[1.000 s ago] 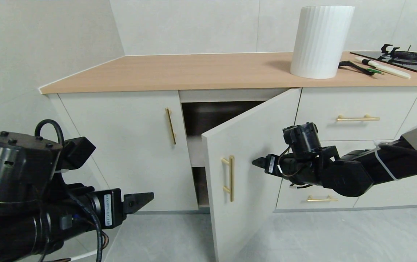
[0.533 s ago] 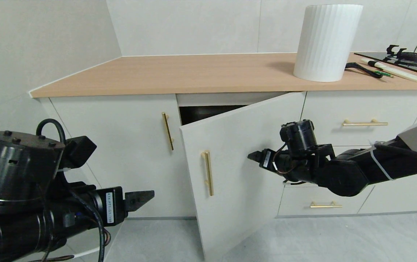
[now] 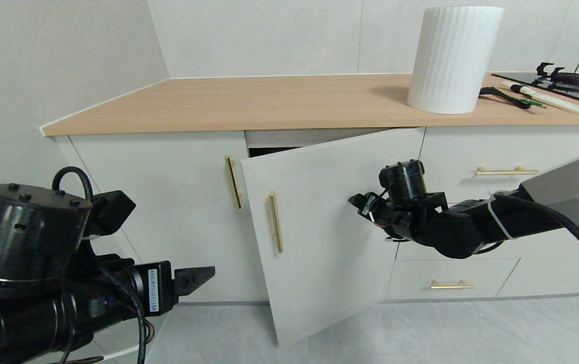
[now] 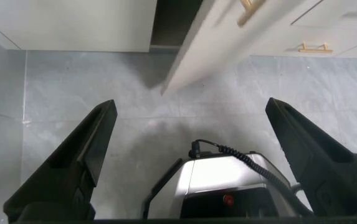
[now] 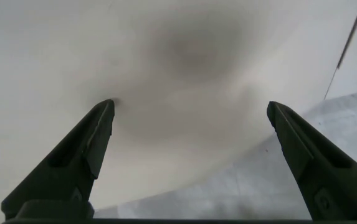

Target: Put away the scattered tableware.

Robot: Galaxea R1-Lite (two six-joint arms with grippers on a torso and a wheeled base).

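The white cabinet door [image 3: 320, 227] with a gold handle [image 3: 274, 222] stands slightly ajar, leaving a thin dark gap at its top. My right gripper [image 3: 357, 201] is open, and its fingertips touch the door's front face [image 5: 184, 62]. My left gripper [image 3: 201, 277] hangs open and empty low at the left, above the grey floor [image 4: 134, 93]; the door's lower corner [image 4: 197, 50] shows beyond it. Scattered utensils lie on the wooden counter at the right: a black-handled one [image 3: 499, 94] and a long cream one [image 3: 547, 98].
A tall white ribbed container [image 3: 453, 58] stands on the counter [image 3: 249, 101] beside the utensils. A black gas hob [image 3: 572, 80] is at the far right. Drawers with gold handles [image 3: 505, 172] lie right of the door, a closed door [image 3: 168, 202] left of it.
The cabinet door has swung from well open to nearly shut, with my right gripper following it in toward the cabinet. The head camera shifted slightly. My left arm stayed put.
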